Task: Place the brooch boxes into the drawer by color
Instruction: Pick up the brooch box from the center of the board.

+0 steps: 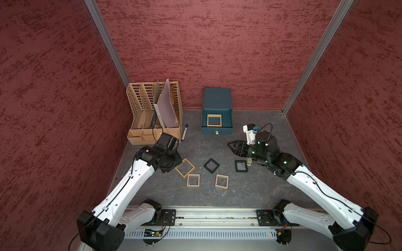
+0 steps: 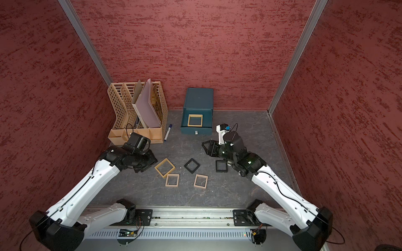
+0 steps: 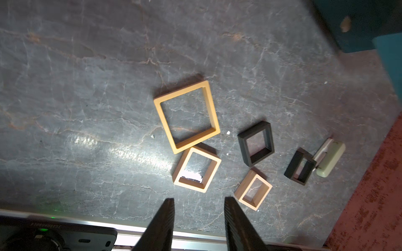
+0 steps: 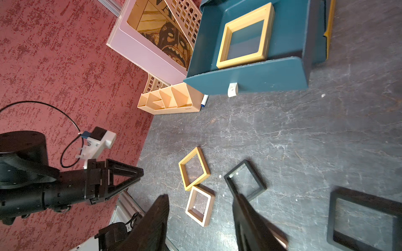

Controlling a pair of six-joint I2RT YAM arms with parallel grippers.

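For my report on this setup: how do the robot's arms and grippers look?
The left arm and right arm are alike: long white shells, bulky black joints. A thin black cable runs along each shell and loops at the wrist. The left gripper and right gripper are black, with hollow triangular fingers. A white camera bracket with a blue plug sits on each wrist.

Lab test cell (arms (image 1: 132, 180) on rail (image 1: 215, 214))
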